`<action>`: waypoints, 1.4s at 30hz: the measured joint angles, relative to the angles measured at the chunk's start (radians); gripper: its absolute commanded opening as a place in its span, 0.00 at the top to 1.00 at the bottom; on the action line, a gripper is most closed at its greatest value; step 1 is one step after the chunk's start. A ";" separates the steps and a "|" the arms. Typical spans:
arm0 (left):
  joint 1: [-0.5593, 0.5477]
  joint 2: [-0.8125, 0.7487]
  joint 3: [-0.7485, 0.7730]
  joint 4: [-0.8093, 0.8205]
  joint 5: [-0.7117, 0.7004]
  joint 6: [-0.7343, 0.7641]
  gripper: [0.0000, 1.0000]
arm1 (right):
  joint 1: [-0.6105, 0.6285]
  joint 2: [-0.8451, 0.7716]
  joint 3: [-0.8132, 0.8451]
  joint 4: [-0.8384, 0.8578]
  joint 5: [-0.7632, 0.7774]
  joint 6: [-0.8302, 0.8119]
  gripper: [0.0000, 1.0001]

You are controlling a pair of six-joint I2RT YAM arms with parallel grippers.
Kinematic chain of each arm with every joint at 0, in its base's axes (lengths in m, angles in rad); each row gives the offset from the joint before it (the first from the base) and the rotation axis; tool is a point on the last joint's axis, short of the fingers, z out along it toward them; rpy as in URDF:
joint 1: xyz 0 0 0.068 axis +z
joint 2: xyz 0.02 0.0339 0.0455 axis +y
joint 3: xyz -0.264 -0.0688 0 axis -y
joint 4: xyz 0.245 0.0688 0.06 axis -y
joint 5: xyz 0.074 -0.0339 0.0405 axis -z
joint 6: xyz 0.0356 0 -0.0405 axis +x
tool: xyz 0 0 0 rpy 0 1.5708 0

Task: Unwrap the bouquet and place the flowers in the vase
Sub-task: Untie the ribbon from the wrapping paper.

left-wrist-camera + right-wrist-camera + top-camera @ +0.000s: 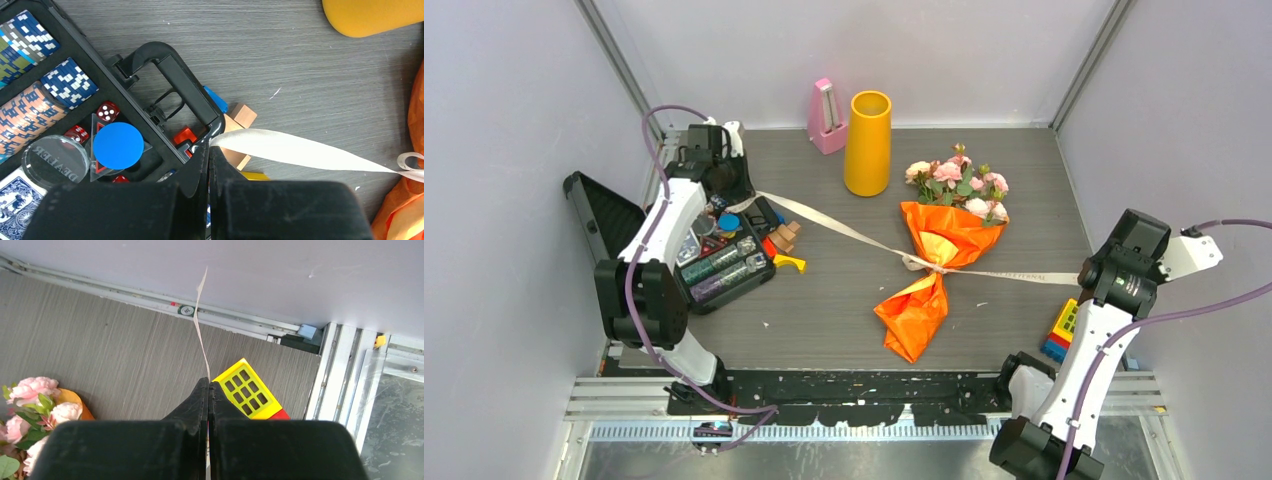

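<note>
From the overhead view, the bouquet (939,250) lies on its side just right of the middle of the tabletop (844,300). The flowers (959,180) point toward the far edge and the twisted tail of the orange paper (914,315) toward the near edge. The ribbon (844,230) is pulled into a nearly straight line across the table and still cinches the neck of the wrap. My left gripper (742,190) has one end, over by the poker chip case (724,262) at the left edge. My right gripper (1086,277) has the other, near the toy blocks (1061,330) at the right edge. The vase (868,143) stands upright at the far edge beside the pink metronome (827,117), and I see no stems in it.

On the left wrist camera the jaws are pinched tight on the ribbon's end. The band runs flat to the right, and a small loop (410,161) sits against the paper.

On the right wrist camera the jaws are pressed together. A thin strip of ribbon comes out edge-on past the fingertips (202,395), with a few flowers in the lower left corner.

I judge this to be the opening step, drawing the tie loose. It does not look undone yet. Left to do: free the ribbon, open the paper, lift out the stems and stand them in the vase.
</note>
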 measured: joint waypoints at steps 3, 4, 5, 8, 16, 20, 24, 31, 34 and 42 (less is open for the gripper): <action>0.006 0.000 0.000 0.000 -0.005 0.000 1.00 | -0.012 0.000 0.027 0.000 0.010 -0.004 1.00; 0.008 0.000 0.000 0.000 -0.005 0.000 1.00 | -0.016 0.001 0.040 -0.001 0.013 -0.005 1.00; 0.010 0.000 0.000 0.000 -0.005 0.000 1.00 | -0.018 0.002 0.051 -0.001 0.015 -0.007 1.00; 0.014 0.000 0.000 -0.001 -0.006 0.000 1.00 | -0.022 0.014 0.090 0.000 0.023 -0.009 1.00; 0.019 0.000 0.000 -0.001 -0.013 0.000 1.00 | -0.031 0.028 0.144 0.000 0.056 -0.018 1.00; 0.019 0.000 0.000 -0.001 -0.021 0.000 1.00 | -0.036 0.028 0.167 0.000 0.076 -0.027 1.00; 0.020 0.000 0.000 -0.002 -0.029 0.000 1.00 | -0.037 0.029 0.186 -0.001 0.095 -0.042 1.00; 0.020 0.000 0.000 -0.002 -0.032 -0.001 1.00 | -0.040 0.037 0.259 -0.005 0.141 -0.073 1.00; 0.020 0.000 0.000 -0.002 -0.032 -0.001 1.00 | -0.040 0.039 0.300 -0.005 0.163 -0.089 1.00; 0.023 0.000 0.000 -0.006 -0.065 -0.001 1.00 | -0.040 0.039 0.377 -0.006 0.212 -0.134 1.00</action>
